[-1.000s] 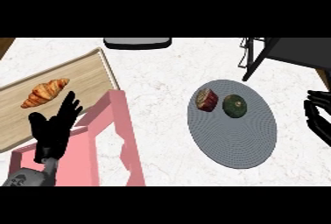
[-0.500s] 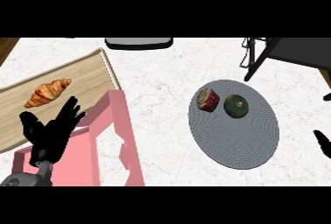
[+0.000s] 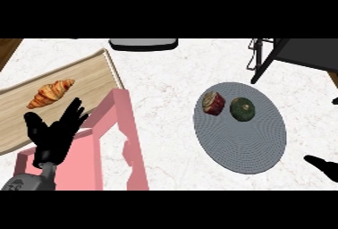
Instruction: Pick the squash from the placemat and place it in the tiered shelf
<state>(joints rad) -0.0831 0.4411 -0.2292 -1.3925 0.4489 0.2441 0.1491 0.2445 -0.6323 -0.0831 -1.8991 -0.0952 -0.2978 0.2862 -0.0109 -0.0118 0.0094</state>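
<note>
- My right hand (image 3: 323,166) shows only as a dark sliver at the worktop's (image 3: 165,80) right edge, near the front corner. I cannot tell whether it is released or clenched, and it holds nothing I can see.
- My left hand (image 3: 56,134) rests released, fingers up, near the front-left corner over a pink tray (image 3: 116,134).
- Nearest my right hand lies the grey placemat (image 3: 244,147), right of the worktop's middle.
- The squash (image 3: 242,108), dark green and round, sits on the placemat's far part, just beside a reddish-brown item (image 3: 213,103) on its left, the two apart.
- The tiered shelf (image 3: 307,51) stands at the far-right corner, beyond the placemat.
- By the left edge lies a wooden board (image 3: 79,76) with a croissant (image 3: 51,93) on it.
- I judge that the step in hand is the reach: the squash is not yet grasped.
- Next, my right hand should travel inward and forward over the placemat, come down on the squash without knocking its neighbour, and curl round it before carrying it to the shelf.
</note>
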